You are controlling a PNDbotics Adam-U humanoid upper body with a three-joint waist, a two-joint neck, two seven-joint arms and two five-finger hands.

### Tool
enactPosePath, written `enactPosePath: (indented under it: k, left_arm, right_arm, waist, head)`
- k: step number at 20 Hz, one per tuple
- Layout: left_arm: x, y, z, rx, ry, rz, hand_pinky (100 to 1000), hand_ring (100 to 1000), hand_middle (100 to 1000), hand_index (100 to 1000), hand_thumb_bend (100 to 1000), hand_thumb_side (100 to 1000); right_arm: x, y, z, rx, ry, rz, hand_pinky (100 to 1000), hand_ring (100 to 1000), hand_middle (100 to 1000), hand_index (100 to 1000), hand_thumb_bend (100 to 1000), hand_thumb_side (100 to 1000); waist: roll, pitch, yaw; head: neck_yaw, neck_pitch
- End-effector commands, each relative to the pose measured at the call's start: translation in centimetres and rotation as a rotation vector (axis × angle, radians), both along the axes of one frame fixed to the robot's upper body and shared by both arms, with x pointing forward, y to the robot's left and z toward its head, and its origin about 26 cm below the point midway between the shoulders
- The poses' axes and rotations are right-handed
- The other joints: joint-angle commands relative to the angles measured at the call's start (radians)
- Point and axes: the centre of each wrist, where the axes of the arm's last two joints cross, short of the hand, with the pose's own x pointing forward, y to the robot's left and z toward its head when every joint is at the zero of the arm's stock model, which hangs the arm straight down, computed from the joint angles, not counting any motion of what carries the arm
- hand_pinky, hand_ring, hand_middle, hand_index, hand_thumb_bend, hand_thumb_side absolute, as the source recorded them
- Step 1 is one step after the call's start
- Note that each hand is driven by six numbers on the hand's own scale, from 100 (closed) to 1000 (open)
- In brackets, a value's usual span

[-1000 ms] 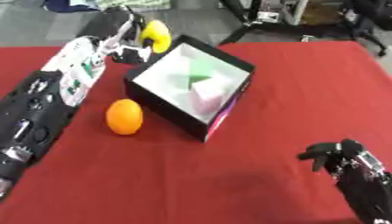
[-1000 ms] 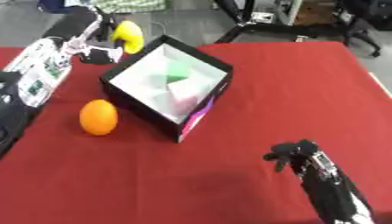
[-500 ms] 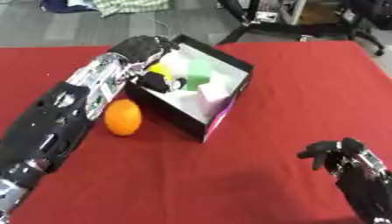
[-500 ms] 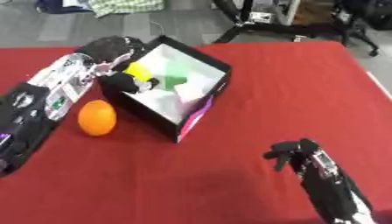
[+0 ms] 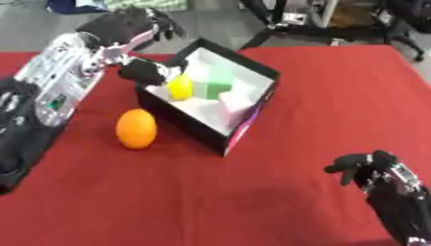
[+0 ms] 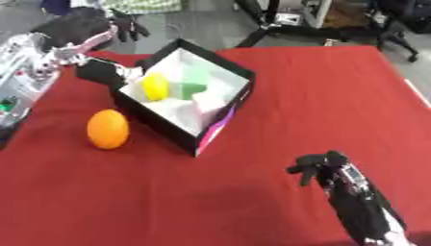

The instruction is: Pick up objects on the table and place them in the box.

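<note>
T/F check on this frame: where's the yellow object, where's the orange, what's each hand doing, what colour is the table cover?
1. The yellow object lies inside the box. True.
2. The orange is in the box. False: it sits on the red tablecloth, outside the box's left wall.
3. The left hand is curled round the orange. False: it is open, raised beyond the box's far-left corner, holding nothing.
4. The right hand shows near the lower right corner, holding nothing. True.
5. The table cover is blue. False: it is red.
</note>
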Motion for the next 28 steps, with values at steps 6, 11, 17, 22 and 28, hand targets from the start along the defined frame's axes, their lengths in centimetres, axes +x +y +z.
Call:
enactPosePath:
  k: [6, 11, 17, 22, 28]
  left_arm:
    - [-5.2, 3.1, -0.6, 0.179, 0.097, 0.115, 765, 702, 729, 885, 341, 729]
    - [-3.1, 4.4, -4.6, 0.211, 0.129, 0.239, 762, 709, 740, 885, 336, 701]
    - [0.0, 5.3, -8.4, 0.190, 0.100, 0.341, 759, 707, 743, 884, 314, 665]
    - [1.6, 5.4, -10.8, 0.170, 0.098, 0.363, 760, 694, 731, 878, 287, 673]
    - [2.0, 5.1, -11.9, 0.170, 0.189, 0.332, 764, 693, 728, 877, 263, 682]
  right_arm:
    - [0.0, -0.5, 0.7, -0.024, -0.039, 0.009, 1000, 716, 411, 690, 100, 878]
    - [0.0, -0.5, 0.6, -0.023, -0.042, 0.015, 1000, 717, 411, 690, 100, 922]
    - [0.0, -0.5, 0.7, -0.022, -0.041, 0.013, 1000, 717, 411, 690, 100, 911]
    - [0.0, -0.4, 0.7, -0.019, -0.040, 0.015, 1000, 716, 410, 690, 100, 919]
    - [0.0, -0.4, 0.6, -0.020, -0.034, 0.011, 1000, 716, 410, 690, 100, 985]
  waist:
    - [0.019, -0.014, 0.000]
    - [0.017, -0.014, -0.002]
    - [0.016, -0.013, -0.001]
    - [0.015, -0.013, -0.001]
    - [0.015, -0.013, -0.001]
  head:
    - [-0.005, -0.012]
    - [-0.009, -0.020]
    - [-0.011, -0.018]
    - [-0.011, -0.019]
    - [-0.010, -0.018]
